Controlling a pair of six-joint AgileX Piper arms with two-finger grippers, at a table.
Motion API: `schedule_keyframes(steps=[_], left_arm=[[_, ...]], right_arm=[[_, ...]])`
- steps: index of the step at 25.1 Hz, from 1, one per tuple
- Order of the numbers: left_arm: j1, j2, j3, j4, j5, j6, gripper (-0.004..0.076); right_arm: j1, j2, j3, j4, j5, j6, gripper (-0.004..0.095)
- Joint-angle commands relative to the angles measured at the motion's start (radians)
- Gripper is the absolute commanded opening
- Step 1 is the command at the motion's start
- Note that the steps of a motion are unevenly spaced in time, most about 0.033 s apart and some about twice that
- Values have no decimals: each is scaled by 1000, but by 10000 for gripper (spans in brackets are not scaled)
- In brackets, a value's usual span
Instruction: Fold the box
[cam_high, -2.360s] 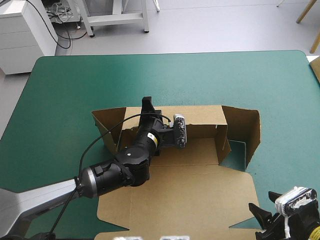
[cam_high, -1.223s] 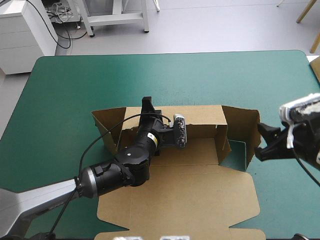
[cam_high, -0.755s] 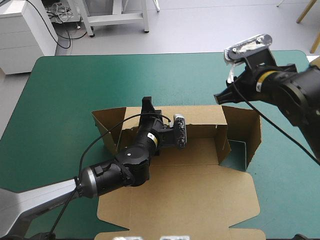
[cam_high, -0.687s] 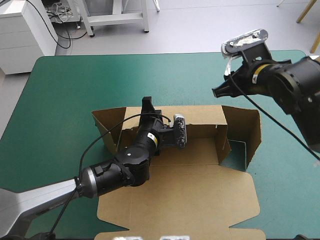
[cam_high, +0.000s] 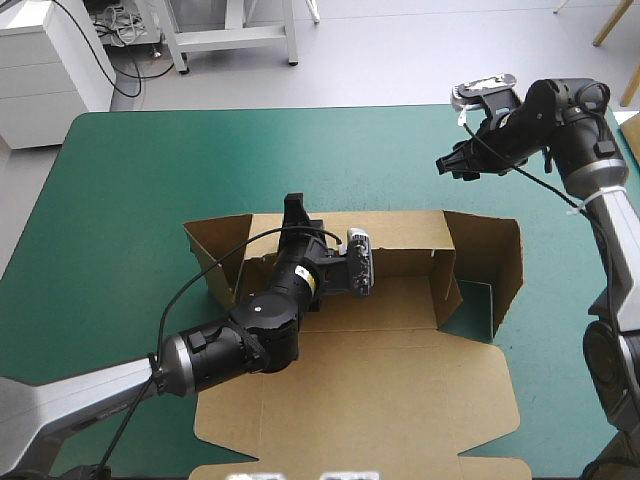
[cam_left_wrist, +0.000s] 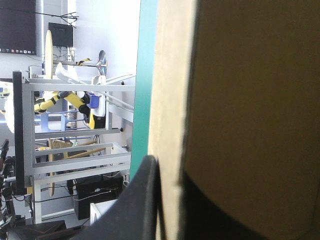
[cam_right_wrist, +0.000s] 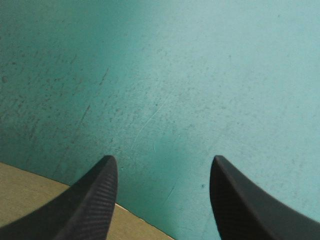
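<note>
The brown box (cam_high: 400, 380) lies in the middle of the table with its wide lid panel flat toward the near edge. Its far wall (cam_high: 400, 235) and both end flaps (cam_high: 487, 262) stand raised. My left gripper (cam_high: 295, 212) pinches the top of the far wall near its left end. In the left wrist view one black finger (cam_left_wrist: 142, 200) presses against the board's edge (cam_left_wrist: 170, 100); the other shows to the right of it. My right gripper (cam_high: 448, 165) hovers beyond the box's far right corner, open (cam_right_wrist: 162, 159) over the bare cover, with a strip of board (cam_right_wrist: 20, 200) beside one finger.
The teal-green cover (cam_high: 250, 160) stretches from the box's far wall to the table's far edge. A patch of cover (cam_high: 473, 303) shows through the cut-out by the right flap. The right arm (cam_high: 590, 180) runs along the table's right edge.
The right arm rose from the near right corner and swung along the right side to beyond the box's far right corner. The left arm and the box stayed still.
</note>
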Motion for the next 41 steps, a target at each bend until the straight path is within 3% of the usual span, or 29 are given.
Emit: schedule_keyframes(steps=[1,15,25,41], left_arm=[[-7,-32,-16,-4,-44,-15,-8],[-6,7,-16,25,-62,-18,-8],[-6,27,-16,30,-79,-18,-8],[-6,-11,-16,33,-52,-5,-8]], right_arm=[[-8,-38,-28,34,-43,-27,506],[-8,-90,170,48,-41,-77,506],[-8,-273,370,65,-43,-129,506],[6,-495,683,293,-90,-336,464]])
